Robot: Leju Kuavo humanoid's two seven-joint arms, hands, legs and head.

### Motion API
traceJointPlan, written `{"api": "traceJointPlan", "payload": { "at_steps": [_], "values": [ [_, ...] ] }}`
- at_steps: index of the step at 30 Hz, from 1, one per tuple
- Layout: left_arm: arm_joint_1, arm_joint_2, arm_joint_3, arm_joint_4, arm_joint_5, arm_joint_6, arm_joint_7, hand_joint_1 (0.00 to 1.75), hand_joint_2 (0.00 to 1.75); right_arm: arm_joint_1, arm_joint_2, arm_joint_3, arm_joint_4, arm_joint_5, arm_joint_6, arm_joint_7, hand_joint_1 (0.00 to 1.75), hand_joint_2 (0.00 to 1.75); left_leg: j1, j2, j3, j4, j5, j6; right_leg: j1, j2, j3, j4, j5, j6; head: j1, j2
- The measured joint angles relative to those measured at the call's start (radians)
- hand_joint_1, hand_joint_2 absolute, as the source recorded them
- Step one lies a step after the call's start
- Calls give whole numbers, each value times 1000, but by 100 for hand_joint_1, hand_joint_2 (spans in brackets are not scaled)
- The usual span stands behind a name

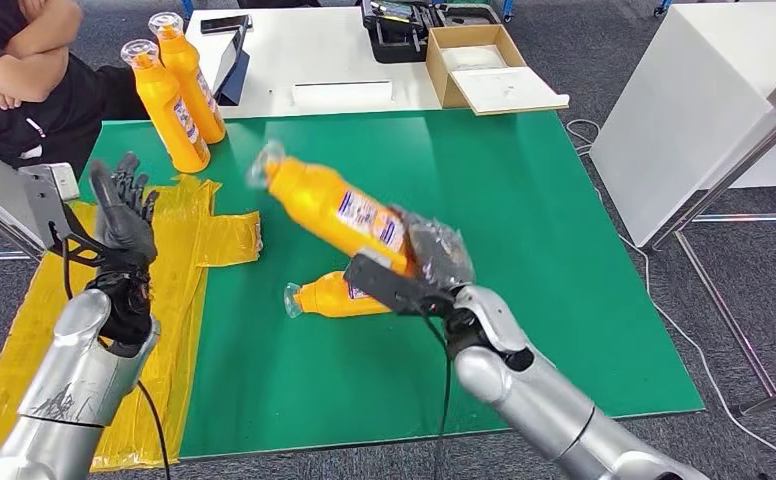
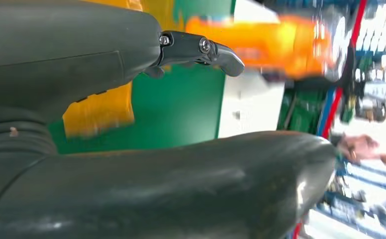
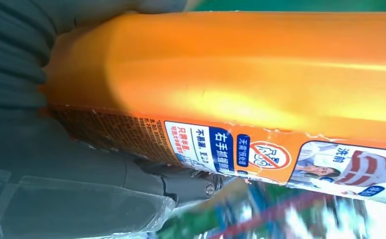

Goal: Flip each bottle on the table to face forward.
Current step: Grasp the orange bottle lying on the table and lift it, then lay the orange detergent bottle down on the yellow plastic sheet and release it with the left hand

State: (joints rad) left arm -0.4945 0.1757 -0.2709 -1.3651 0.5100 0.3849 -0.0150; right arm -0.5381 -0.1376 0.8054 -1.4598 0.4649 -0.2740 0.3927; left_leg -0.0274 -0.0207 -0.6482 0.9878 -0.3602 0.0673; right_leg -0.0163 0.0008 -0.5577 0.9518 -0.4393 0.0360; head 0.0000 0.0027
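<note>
The held bottle [image 1: 336, 210] looks like glossy orange plastic with a smooth printed paper label; the right wrist view shows a soft sheen along its side. The right hand [image 1: 434, 262] gripping it is wrapped in crinkled clear film. The tabletop [image 1: 524, 230] has a matt green covering, and at 9 o'clock lies a wrinkled, shiny yellow plastic sheet [image 1: 189, 250]. Both arms look like brushed silver metal. At 1 o'clock sits a brown cardboard box [image 1: 469, 62].
</note>
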Motion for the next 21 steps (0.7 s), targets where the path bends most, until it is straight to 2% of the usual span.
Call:
{"api": "traceJointPlan", "payload": {
  "at_steps": [1,6,10,15,21],
  "values": [
    [0,-9,-13,-13,8,-2,0,0,175,0,5,-43,-19,0,-17,-13,175,175,0,0,0,0,0,0,0,0,0,0,0,0,0,0],
    [-13,-69,-84,-92,15,-25,25,0,175,-1,21,-224,-54,5,-42,-42,175,175,-1,-1,-1,0,0,0,0,-1,0,0,0,0,0,0],
    [-34,-116,-141,-152,9,-37,48,0,175,-1,32,-328,-53,-4,-34,-63,175,175,-2,-1,-1,0,0,0,0,-1,1,0,1,1,0,0],
    [-49,-150,-184,-193,12,-86,67,0,175,-8,44,-387,-35,-5,-21,-77,175,175,-1,-1,-1,0,0,0,0,-1,0,0,1,1,0,0],
    [-90,-212,-278,-221,28,-113,115,0,175,-46,77,-399,49,17,-13,-105,175,175,-1,-1,-1,0,0,0,1,-1,0,0,1,1,0,0]
  ]
}}
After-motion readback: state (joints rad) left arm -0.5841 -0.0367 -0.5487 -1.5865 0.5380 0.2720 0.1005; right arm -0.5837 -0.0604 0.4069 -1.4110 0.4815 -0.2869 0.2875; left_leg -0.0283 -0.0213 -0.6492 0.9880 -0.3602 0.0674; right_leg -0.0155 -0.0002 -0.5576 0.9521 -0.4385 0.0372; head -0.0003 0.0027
